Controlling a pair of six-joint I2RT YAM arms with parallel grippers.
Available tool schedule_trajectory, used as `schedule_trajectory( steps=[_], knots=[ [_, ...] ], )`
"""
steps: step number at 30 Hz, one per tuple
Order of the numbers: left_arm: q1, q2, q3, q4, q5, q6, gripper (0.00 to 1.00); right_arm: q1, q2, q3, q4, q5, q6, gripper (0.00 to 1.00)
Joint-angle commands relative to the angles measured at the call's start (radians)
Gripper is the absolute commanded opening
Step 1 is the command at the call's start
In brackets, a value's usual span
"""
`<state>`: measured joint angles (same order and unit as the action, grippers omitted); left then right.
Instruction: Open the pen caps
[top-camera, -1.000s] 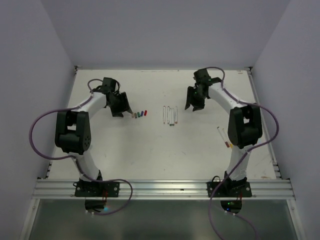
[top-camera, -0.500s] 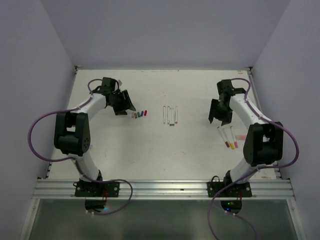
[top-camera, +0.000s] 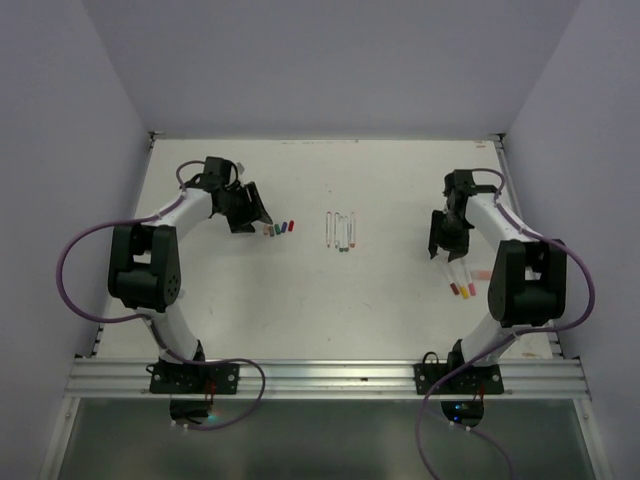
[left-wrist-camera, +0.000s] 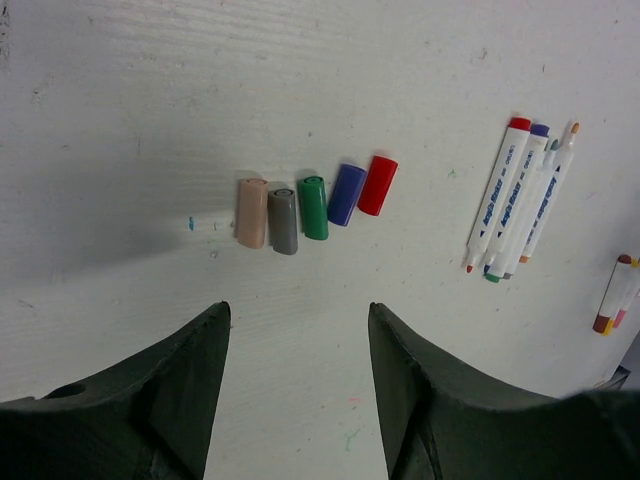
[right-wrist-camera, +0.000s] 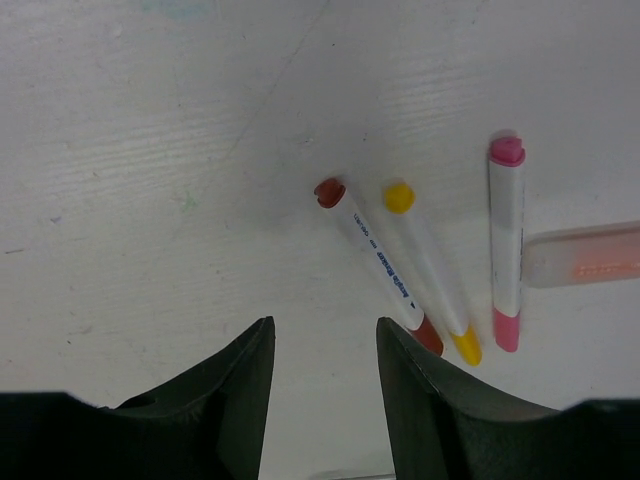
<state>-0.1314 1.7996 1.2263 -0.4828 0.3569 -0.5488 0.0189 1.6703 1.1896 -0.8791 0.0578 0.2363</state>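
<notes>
Several loose pen caps (left-wrist-camera: 314, 207) lie in a row, beige, grey, green, blue and red, just beyond my left gripper (left-wrist-camera: 298, 312), which stands open with nothing between its fingers. In the top view the row of caps (top-camera: 279, 228) lies right of the left gripper (top-camera: 252, 212). Three capped pens (right-wrist-camera: 430, 270) lie ahead and right of my open, empty right gripper (right-wrist-camera: 325, 325), with a dark red cap (right-wrist-camera: 428, 335), a yellow cap (right-wrist-camera: 465, 347) and a pink cap (right-wrist-camera: 506, 328). The top view shows the right gripper (top-camera: 440, 245) just above those pens (top-camera: 458, 278).
Several uncapped pens (top-camera: 342, 230) lie side by side at the table's middle, and in the left wrist view these pens (left-wrist-camera: 520, 200) are at the right. A blurred pale pink shape (right-wrist-camera: 585, 255) sits at the right edge of the right wrist view. The table's right edge (top-camera: 530, 250) is close to the right arm.
The right arm has swung from beside the uncapped pens in the middle to over the three capped pens at the right. The left gripper has barely shifted.
</notes>
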Motion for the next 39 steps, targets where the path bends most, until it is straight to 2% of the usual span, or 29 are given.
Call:
schedule_trajectory(
  steps=[1, 25, 31, 34, 36, 39],
  knots=[
    [-0.002, -0.031, -0.004, 0.033, 0.017, -0.014, 0.61, 0.000, 0.023, -0.021, 0.034, -0.024, -0.048, 0.48],
    [-0.002, -0.094, -0.076, 0.073, 0.001, -0.042, 0.63, -0.016, 0.134, -0.065, 0.084, 0.037, -0.138, 0.44],
    [-0.002, -0.105, -0.079, 0.067, -0.013, -0.040, 0.63, -0.016, 0.169, -0.058, 0.075, -0.018, -0.149, 0.32],
    [-0.002, -0.109, -0.079, 0.059, -0.019, -0.039, 0.63, -0.016, 0.192, -0.048, 0.066, -0.042, -0.152, 0.18],
    [-0.002, -0.117, -0.080, 0.050, -0.024, -0.036, 0.63, -0.014, 0.200, -0.045, 0.063, -0.046, -0.149, 0.02],
    [-0.002, -0.135, -0.080, 0.035, -0.039, -0.030, 0.63, -0.016, 0.201, -0.012, 0.049, -0.050, -0.129, 0.00]
  ],
)
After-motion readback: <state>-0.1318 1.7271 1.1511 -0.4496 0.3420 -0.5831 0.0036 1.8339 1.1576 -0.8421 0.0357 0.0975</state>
